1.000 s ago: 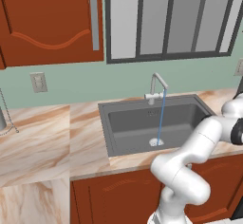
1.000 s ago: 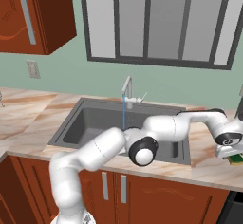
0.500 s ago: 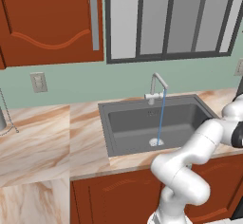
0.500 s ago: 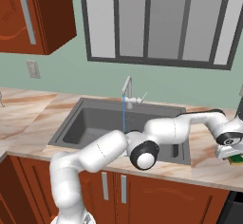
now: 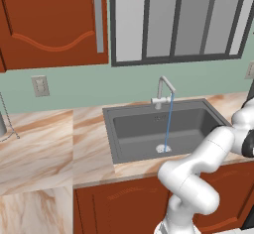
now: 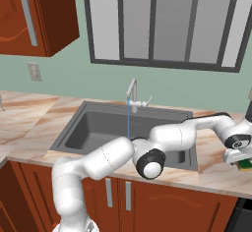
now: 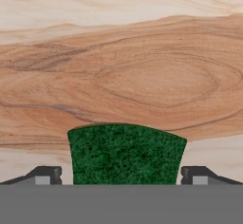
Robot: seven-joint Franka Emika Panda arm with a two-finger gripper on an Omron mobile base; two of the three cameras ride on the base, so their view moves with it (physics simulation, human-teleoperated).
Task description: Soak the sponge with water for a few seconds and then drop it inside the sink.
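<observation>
The sponge lies green side up on the marbled counter, right of the sink. My gripper is open, one fingertip on each side of the sponge, with a small gap to it on both sides. From the right base view, the gripper hangs just over the sponge near the counter's right end. Water runs in a thin blue stream from the faucet down to the drain. The same water falls into the dark basin.
The arm stretches across the front of the sink to the right. Wooden cabinets hang at the upper left, and a window sits behind the faucet. Bare counter lies left of the sink.
The hand has sunk slightly toward the sponge. Its jaws have stayed wide apart, and the water keeps running.
</observation>
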